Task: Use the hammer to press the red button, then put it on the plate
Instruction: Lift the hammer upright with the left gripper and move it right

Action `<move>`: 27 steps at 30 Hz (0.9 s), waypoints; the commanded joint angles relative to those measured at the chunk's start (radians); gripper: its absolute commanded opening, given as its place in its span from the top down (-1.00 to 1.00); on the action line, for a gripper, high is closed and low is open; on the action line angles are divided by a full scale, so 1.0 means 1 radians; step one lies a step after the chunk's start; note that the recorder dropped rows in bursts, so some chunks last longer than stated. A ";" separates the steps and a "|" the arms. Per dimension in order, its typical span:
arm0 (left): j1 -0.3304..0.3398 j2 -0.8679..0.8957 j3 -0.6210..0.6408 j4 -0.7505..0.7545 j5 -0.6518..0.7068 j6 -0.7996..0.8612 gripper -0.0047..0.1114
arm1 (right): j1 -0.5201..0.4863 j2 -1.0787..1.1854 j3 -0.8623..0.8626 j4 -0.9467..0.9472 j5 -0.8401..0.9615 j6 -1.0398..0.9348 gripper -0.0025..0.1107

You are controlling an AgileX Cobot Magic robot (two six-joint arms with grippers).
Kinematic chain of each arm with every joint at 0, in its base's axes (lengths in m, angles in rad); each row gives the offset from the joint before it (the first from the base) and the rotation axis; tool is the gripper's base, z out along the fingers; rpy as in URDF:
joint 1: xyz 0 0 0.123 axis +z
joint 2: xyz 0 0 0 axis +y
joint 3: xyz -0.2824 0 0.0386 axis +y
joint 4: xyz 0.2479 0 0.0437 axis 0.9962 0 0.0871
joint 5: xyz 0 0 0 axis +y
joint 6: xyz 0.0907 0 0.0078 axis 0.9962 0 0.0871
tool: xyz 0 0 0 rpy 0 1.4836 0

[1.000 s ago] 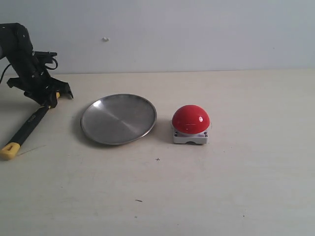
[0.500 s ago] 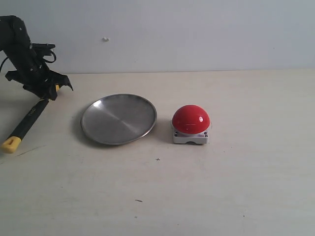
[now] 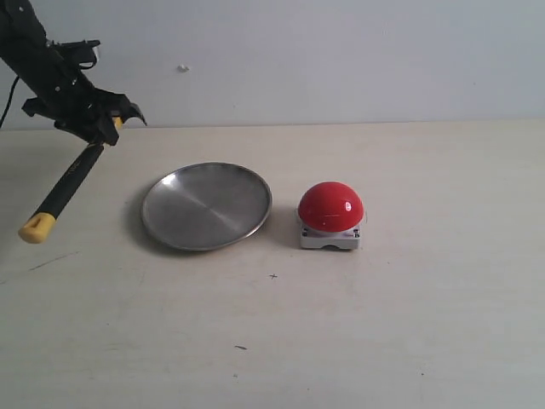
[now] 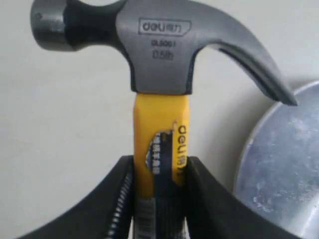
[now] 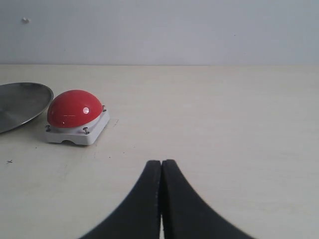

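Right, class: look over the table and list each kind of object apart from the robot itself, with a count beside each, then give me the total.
Hammer: 1
Plate: 1
Red button: 1
Total: 3

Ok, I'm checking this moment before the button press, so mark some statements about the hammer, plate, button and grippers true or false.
1. The left gripper clamps the hammer by its yellow neck. True.
2. The hammer lies flat. False: it is held up above the table, handle slanting down.
3. The plate holds nothing. True.
4. The right gripper is open. False: its fingers are shut together, empty.
5. The red button sits on the plate. False: it stands beside it, on the table.
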 commanded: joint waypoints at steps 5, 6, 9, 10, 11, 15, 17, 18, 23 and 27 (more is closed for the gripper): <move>-0.087 -0.116 0.042 -0.022 -0.014 0.011 0.92 | 0.002 -0.006 0.003 -0.008 -0.008 0.000 0.96; -0.093 -0.135 0.065 -0.019 -0.014 0.011 0.92 | 0.002 -0.006 0.003 -0.008 -0.008 0.000 0.96; -0.100 -0.200 0.159 -0.006 -0.014 0.011 0.92 | 0.002 -0.006 0.003 -0.008 -0.008 0.000 0.96; -0.100 -0.227 0.200 -0.004 -0.019 0.011 0.92 | 0.002 -0.006 0.003 -0.008 -0.008 0.000 0.96; -0.100 -0.250 0.237 0.003 -0.044 0.009 0.92 | 0.002 -0.006 0.003 -0.008 -0.008 0.000 0.96; -0.098 -0.386 0.431 -0.001 -0.177 0.008 0.92 | 0.002 -0.006 0.003 -0.008 -0.008 0.000 0.96; -0.099 -0.477 0.560 -0.006 -0.280 0.017 0.92 | 0.002 -0.006 0.003 -0.008 -0.008 0.000 0.96; -0.102 -0.525 0.634 -0.015 -0.337 0.017 0.92 | 0.002 -0.006 0.003 -0.008 -0.008 0.000 0.96; -0.126 -0.746 0.972 -0.061 -0.750 0.024 0.92 | 0.002 -0.006 0.003 -0.008 -0.008 0.000 0.96; -0.148 -0.877 1.192 -0.079 -0.948 0.024 0.92 | 0.002 -0.006 0.003 -0.008 -0.008 0.000 0.96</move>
